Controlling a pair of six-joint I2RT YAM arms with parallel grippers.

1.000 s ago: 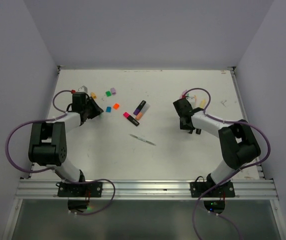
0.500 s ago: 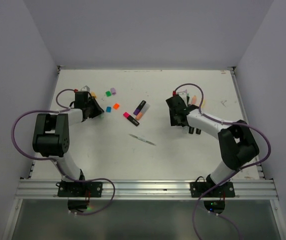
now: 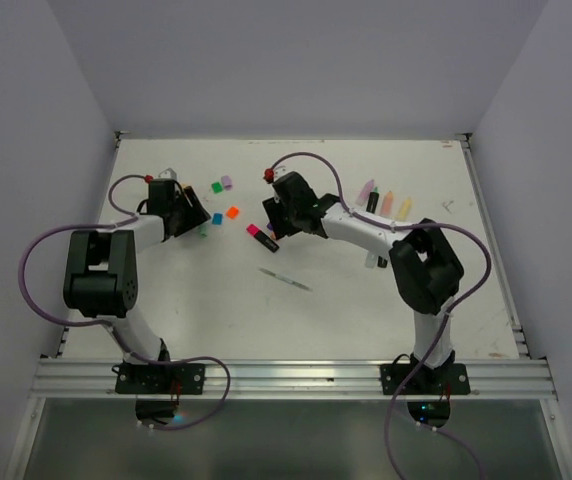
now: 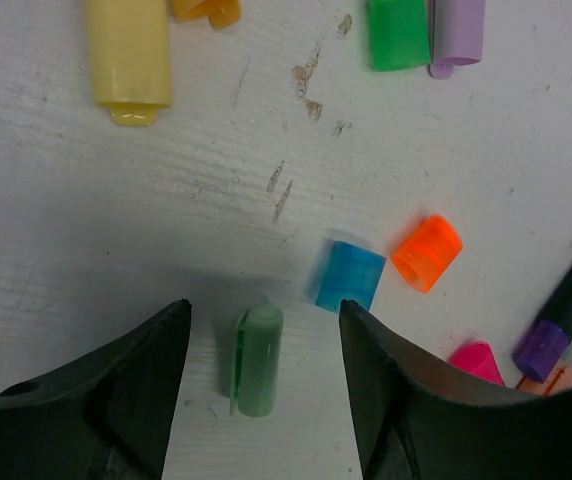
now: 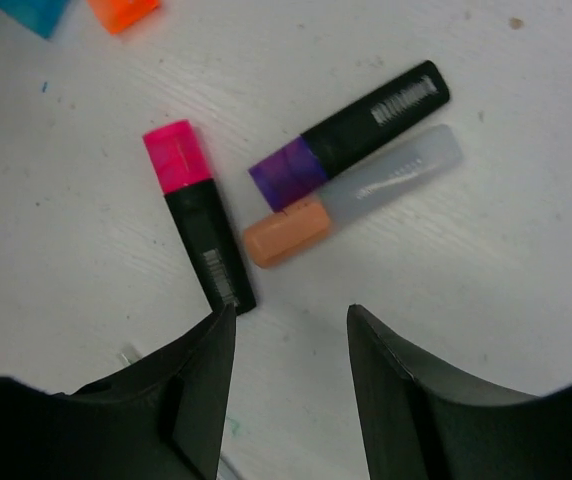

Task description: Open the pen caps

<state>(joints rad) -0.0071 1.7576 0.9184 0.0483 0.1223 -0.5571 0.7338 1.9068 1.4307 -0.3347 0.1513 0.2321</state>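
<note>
Pink cap (image 5: 176, 157), on its black barrel (image 5: 211, 250) at mid-table beneath the right gripper (image 5: 289, 318), jaws apart: clamp the barrel mid-length, leaving the cap exposed for the left gripper (image 4: 264, 308), likewise apart, far left.

Lab test cell: white table (image 3: 346, 320) boxed by plain walls (image 3: 296, 70)

yellow cap (image 4: 126, 50): L wrist view, upper end cut by top edge.
green cap (image 4: 398, 35): cut by same edge.
pink cap (image 4: 474, 358): lower part hid behind jaw of left gripper (image 4: 264, 312).
purple-capped pen (image 4: 566, 320): runs off R edge.
blue cap (image 5: 31, 12): R wrist view, mostly off top edge.
orange cap (image 5: 124, 10): same.
purple cap (image 3: 226, 182): top view, too small to tell shape.
</note>
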